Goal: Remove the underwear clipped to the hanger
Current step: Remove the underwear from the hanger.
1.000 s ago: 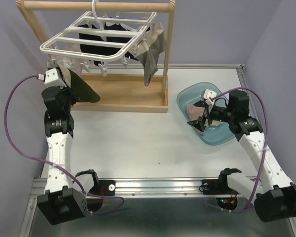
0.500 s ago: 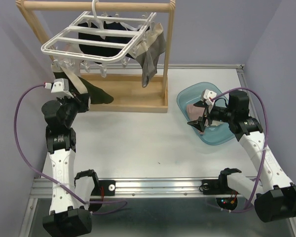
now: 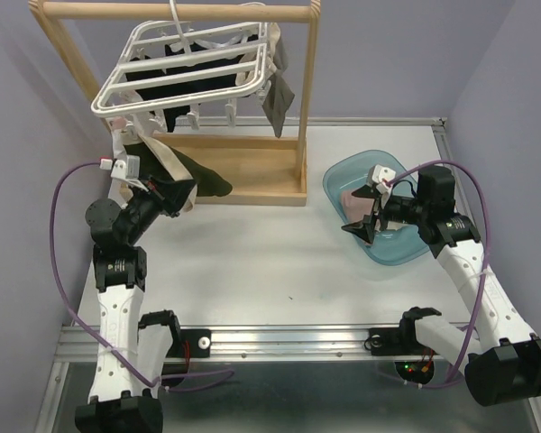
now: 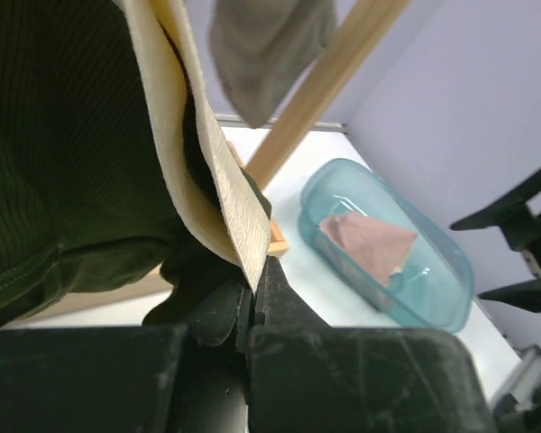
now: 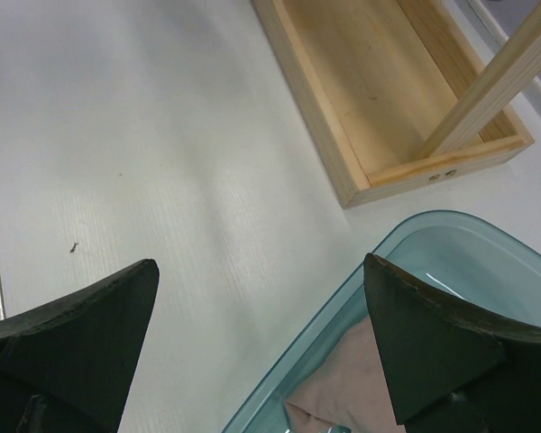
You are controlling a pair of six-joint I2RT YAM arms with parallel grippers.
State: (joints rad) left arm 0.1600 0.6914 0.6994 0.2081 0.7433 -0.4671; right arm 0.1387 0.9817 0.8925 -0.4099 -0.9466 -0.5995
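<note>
The white hanger (image 3: 185,77) hangs tilted from the wooden rail, with black underwear (image 3: 198,74) under it and a grey piece (image 3: 278,95) at its right corner. My left gripper (image 3: 182,191) is shut on the dark olive underwear with a cream band (image 3: 176,171), stretched down from the hanger's left corner; it also shows in the left wrist view (image 4: 72,162), pinched at my left gripper (image 4: 252,289). A pink-mauve piece (image 3: 353,200) lies in the teal tub (image 3: 343,176). My right gripper (image 3: 362,227) is open and empty above the tub's near rim (image 5: 343,298).
The wooden rail stand (image 3: 252,185) with its tray base fills the back left; one post (image 3: 307,99) rises beside the grey piece. Purple-grey walls close the left, back and right. A metal rail (image 3: 288,338) runs along the near edge.
My left gripper has moved right and toward me with the olive and cream underwear, pulling it out. The hanger has swung and tilted to the right. The right arm has not moved.
</note>
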